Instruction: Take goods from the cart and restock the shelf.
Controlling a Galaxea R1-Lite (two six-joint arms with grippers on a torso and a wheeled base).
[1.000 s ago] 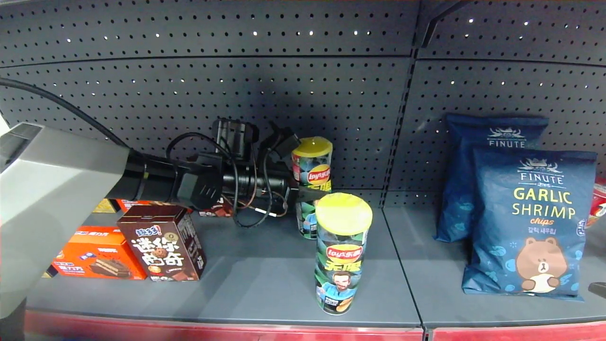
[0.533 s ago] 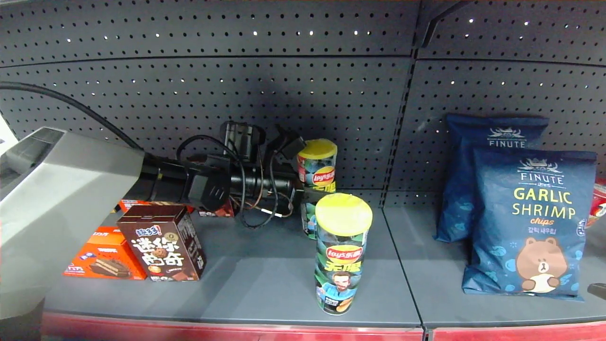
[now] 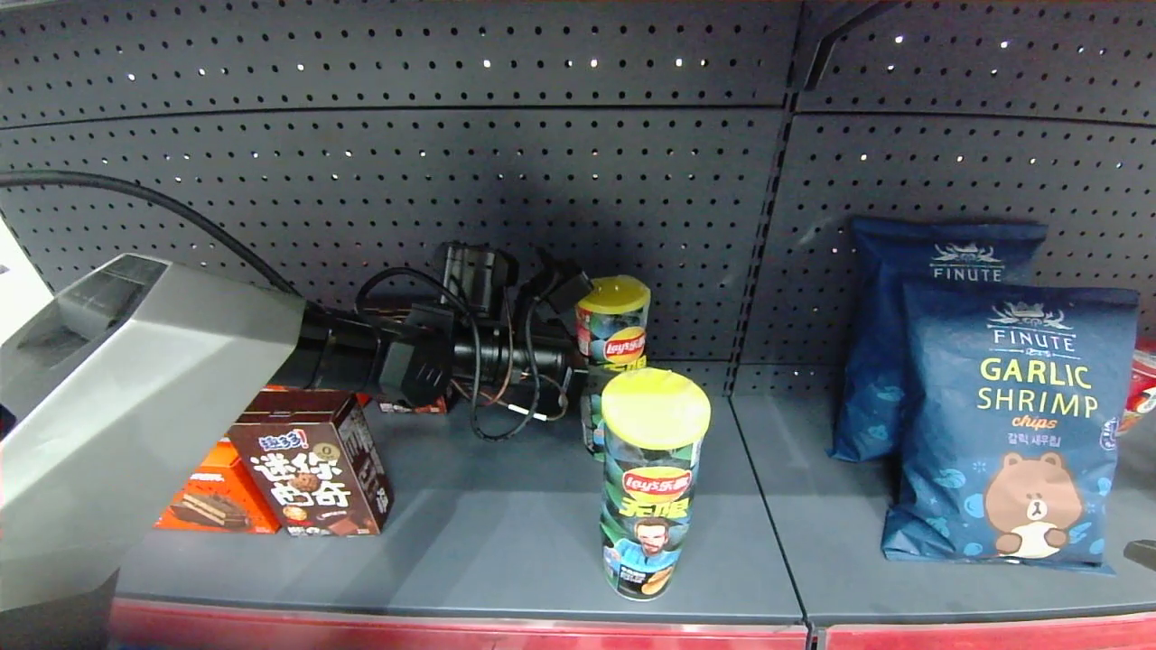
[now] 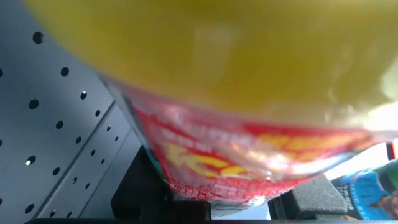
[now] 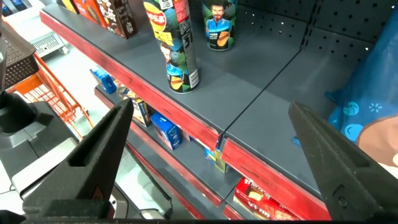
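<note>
From where I stand, the front can of crisps is upright near the lip of the shelf, so I place everything else from it. Directly behind it, close to the pegboard wall, is the rear can with the same yellow lid. The left tool comes in from the front can's left and, as far as I can judge, is clamped on that rear can's body below the lid. The rear can's base is hidden behind the front can, so I cannot tell whether it sits on the shelf. The right tool hangs out in front of the shelf, off to the front can's right, with fingers spread wide and nothing between them. I would expect such a can to be light and stiff but glossy, tall and easily toppled. A mid-body hold looks safest, never the press-on lid, with only a modest squeeze.
</note>
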